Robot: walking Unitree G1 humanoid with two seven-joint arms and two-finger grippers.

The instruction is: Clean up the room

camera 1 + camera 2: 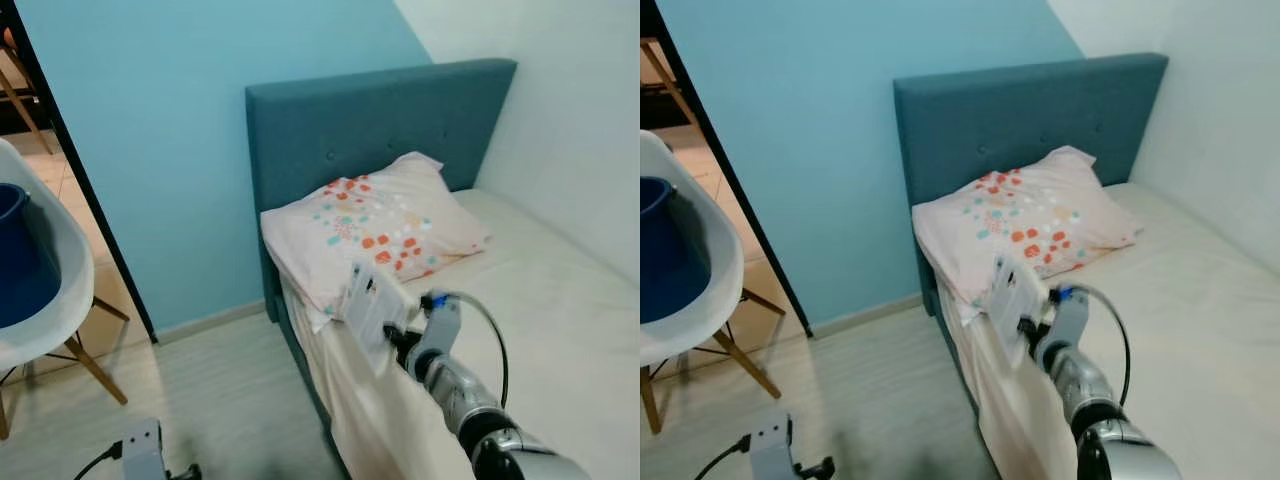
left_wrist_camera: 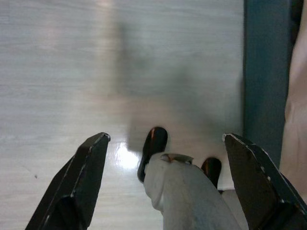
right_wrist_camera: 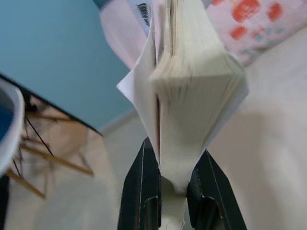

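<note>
The right gripper (image 3: 168,191) is clamped on a white book (image 1: 372,303), its 2 black fingers (image 3: 139,191) pressing the book's lower edge from either side. In the right wrist view the pages (image 3: 192,72) fan out above the fingers and a barcode shows on the cover near the top. From the head views the book is held up over the near side edge of the bed (image 1: 560,330), just in front of the pillow (image 1: 375,225), with the right arm reaching up from the lower right toward it.

The pillow is pale pink with orange, teal and yellow spots, and lies at the head of the bed against the teal upholstered headboard (image 1: 370,120). A cream sheet covers the mattress and hangs down the bed's side toward the floor (image 1: 220,400). The wall behind the headboard is light blue (image 1: 170,120); the wall on the far side of the bed from the chair is white.

Across the floor from the bed stands a white shell chair (image 1: 50,290) with wooden legs, and a dark blue bucket-like container (image 1: 20,255) sits in its seat.

The left gripper (image 2: 165,182) hangs low over the pale wood-look floor beside the bed's teal base (image 2: 266,76), its 2 fingers (image 2: 79,187) spread wide apart with nothing between them. Below it show a grey leg and 2 dark feet.
</note>
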